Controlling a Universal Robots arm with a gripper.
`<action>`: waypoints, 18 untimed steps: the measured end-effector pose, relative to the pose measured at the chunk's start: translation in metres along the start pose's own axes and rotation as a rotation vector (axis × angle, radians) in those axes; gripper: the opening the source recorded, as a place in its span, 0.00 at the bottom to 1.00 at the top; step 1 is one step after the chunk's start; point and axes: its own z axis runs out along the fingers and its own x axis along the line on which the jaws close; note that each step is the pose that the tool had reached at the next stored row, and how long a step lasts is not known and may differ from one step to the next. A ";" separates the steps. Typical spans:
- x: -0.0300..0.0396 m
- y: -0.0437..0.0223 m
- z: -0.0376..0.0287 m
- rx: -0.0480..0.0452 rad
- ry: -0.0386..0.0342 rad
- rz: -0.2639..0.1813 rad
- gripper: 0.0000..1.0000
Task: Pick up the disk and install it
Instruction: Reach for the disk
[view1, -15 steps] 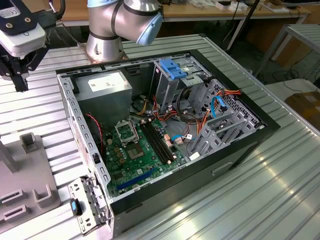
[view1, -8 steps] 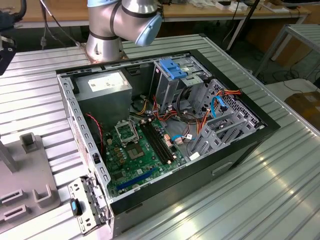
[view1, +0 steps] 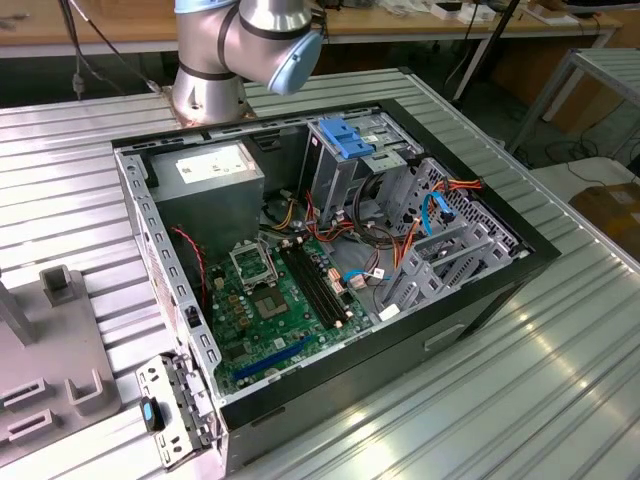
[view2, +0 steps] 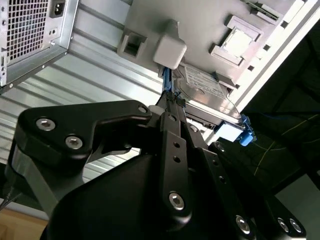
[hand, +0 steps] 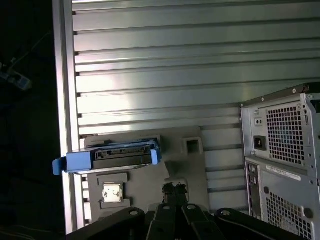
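One open computer case (view1: 470, 300) is shown by the exterior view, laid on its side on the ribbed metal desk (view1: 540, 400), with the arm (view1: 250, 40) mounted behind it. Its tall grey drive cage (view1: 340, 175) and blue latch (view1: 345, 135) are laid bare, and a grey fixture plate (view1: 45, 350) is cut off at the exterior view's left.

In the second wrist view the gripper (view2: 172, 100) is seen from behind its black body, drawn nearly together with nothing held. Its tips are near one corner of the disk (view2: 207, 82), whose broad labelled face and blue end tab are shown beside a white block (view2: 170, 50) on the fixture plate.

In the first wrist view the disk (hand: 120, 156) is seated on the fixture plate hard by the desk's edge, with one blue rail end reaching over that edge, and the gripper is placed just beside it, not touching. The pick is judged not yet made. For a sound grasp, the gripper would have to be opened wider than the disk, centred on it and squared to the blue rails before being closed — a skewed pinch could be expected to twist the disk in its seat. The gap between tips and disk is given best by this view, the broad face by the second wrist view, the cage by the exterior view.
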 end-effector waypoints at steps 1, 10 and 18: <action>0.0087 -0.0006 -0.0003 0.0001 0.0001 0.000 0.11; 0.0358 -0.0027 -0.0009 0.0001 0.0001 0.000 0.11; 0.0665 -0.0050 -0.0015 0.0001 0.0002 0.000 0.11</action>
